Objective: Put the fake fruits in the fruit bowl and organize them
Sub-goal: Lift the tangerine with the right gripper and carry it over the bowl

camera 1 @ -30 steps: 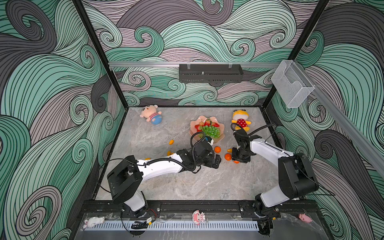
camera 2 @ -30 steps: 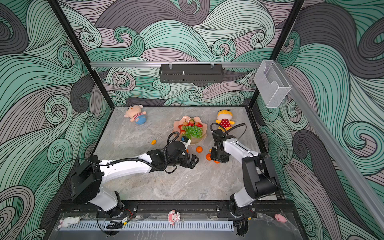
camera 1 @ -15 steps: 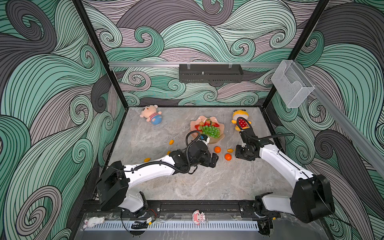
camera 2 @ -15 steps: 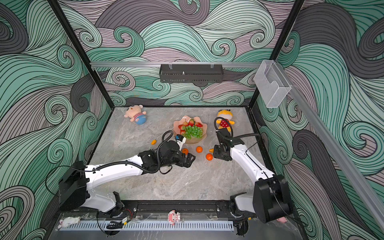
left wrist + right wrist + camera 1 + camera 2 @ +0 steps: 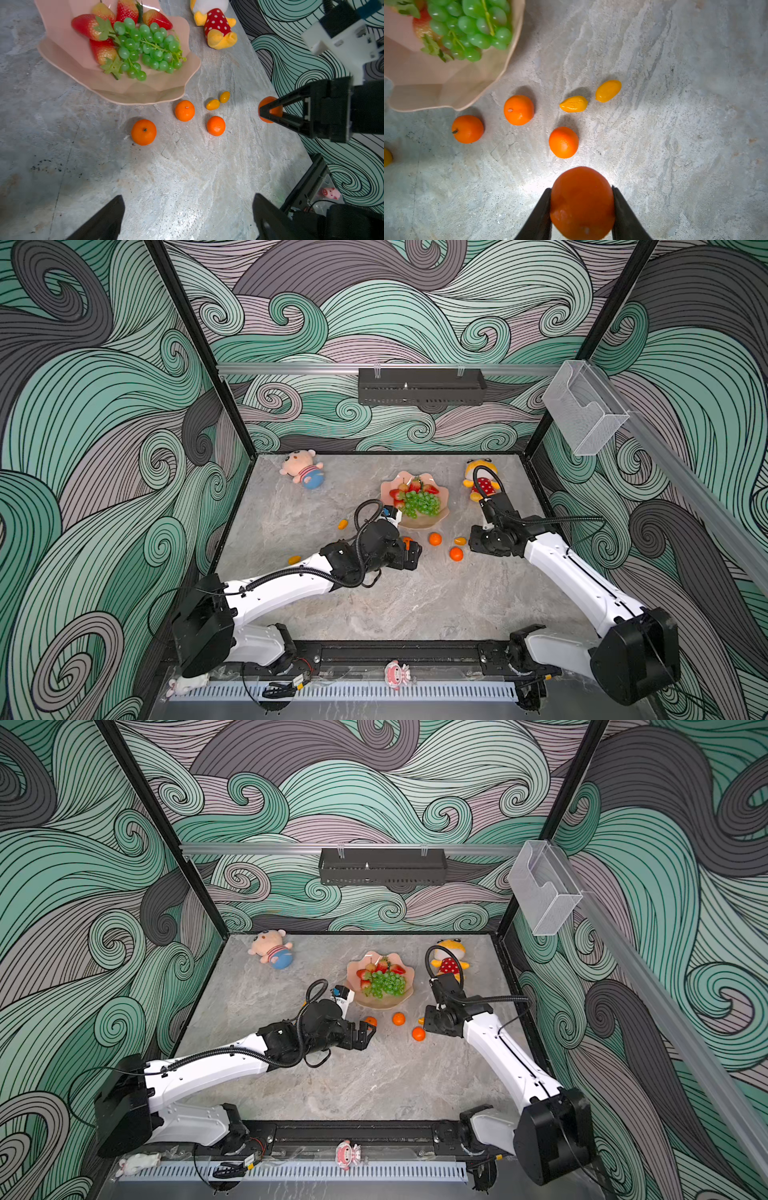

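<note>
- Now, a shallow, shiny pink fruit bowl with a petal-shaped rim is seen near the back of the grey stone-look table, a bit right of the middle.
- A bunch of green plastic grapes is laid in the bowl.
- Four red plastic strawberries are tucked in with the grapes, toward the far rim.
- Three round orange plastic tangerines are found on the table just in front of the bowl, none of them in it.
- Two small yellow oval kumquats are seen close together beside those tangerines.
- Two more kumquats are seen on the table, off to the left of the bowl.
- A fourth tangerine is pinched between the two black fingers of the right gripper, to the right of the loose fruits.
- The fingers of the left gripper are spread wide apart, and nothing is held between them.
- A yellow plush toy with a red dotted dress is laid right of the bowl.
- A pink plush doll in blue pants is laid at the back left.
</note>
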